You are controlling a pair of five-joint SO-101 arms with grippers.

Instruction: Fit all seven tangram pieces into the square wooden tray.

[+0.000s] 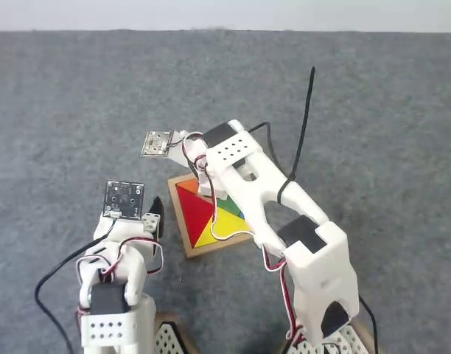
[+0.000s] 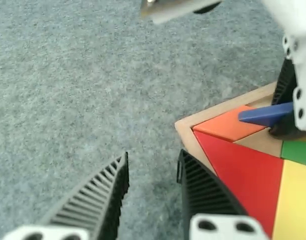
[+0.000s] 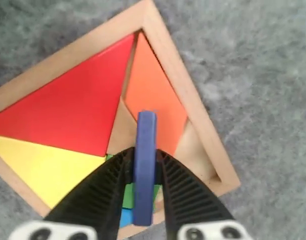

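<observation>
Grey carpet (image 1: 63, 110); right fingers (image 3: 185, 192) grip blue piece (image 3: 145, 150).

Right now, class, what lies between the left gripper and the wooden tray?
Only bare grey carpet separates the left gripper from the tray, per the left wrist view.

We can't see the tray's (image 1: 178, 218) far right corner in the high view; the right arm (image 1: 264, 193) covers it. The blue piece's (image 3: 145, 129) lower end is visible betw. the right gripper's (image 3: 144, 155) fingers. The green piece (image 2: 298, 152) is cut off, left wrist view.
</observation>
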